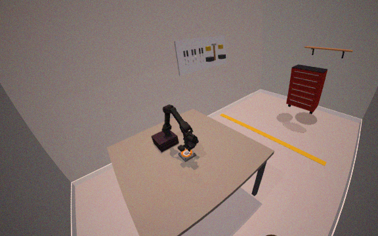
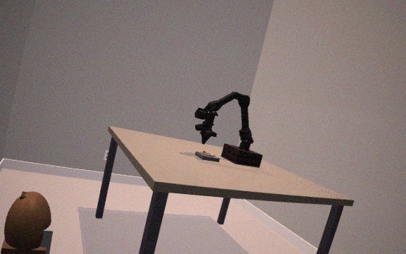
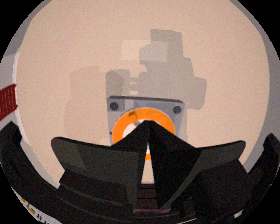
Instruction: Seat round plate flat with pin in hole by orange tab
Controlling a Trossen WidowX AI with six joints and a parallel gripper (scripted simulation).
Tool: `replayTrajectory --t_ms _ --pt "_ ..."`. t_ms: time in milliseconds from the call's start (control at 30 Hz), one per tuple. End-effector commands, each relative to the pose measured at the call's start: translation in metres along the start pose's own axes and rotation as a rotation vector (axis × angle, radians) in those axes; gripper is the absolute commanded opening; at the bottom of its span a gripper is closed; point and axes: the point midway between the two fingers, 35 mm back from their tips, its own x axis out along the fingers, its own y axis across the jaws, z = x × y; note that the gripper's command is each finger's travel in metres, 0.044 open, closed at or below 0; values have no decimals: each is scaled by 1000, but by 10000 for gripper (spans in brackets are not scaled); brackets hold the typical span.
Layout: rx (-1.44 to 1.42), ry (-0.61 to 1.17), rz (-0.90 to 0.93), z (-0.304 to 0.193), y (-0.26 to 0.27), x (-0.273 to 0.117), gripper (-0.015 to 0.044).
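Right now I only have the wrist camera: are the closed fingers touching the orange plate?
Observer: No. From the side, the shut gripper hangs above the plate, with a visible gap between them.
Operator: Anything near it I could hit?
Observer: The arm's dark mount stands close beside the grey base, not touching it.
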Motion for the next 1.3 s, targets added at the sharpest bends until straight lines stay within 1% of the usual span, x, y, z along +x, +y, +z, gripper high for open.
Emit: replayTrajectory --t_ms 0,100,167,1267 --pt "-2 13 9 -2 0 21 0" --pt "-2 13 9 -3 1 41 0" --pt "-2 13 9 -4 2 46 0" --pt "-2 15 12 -21 37 47 0"
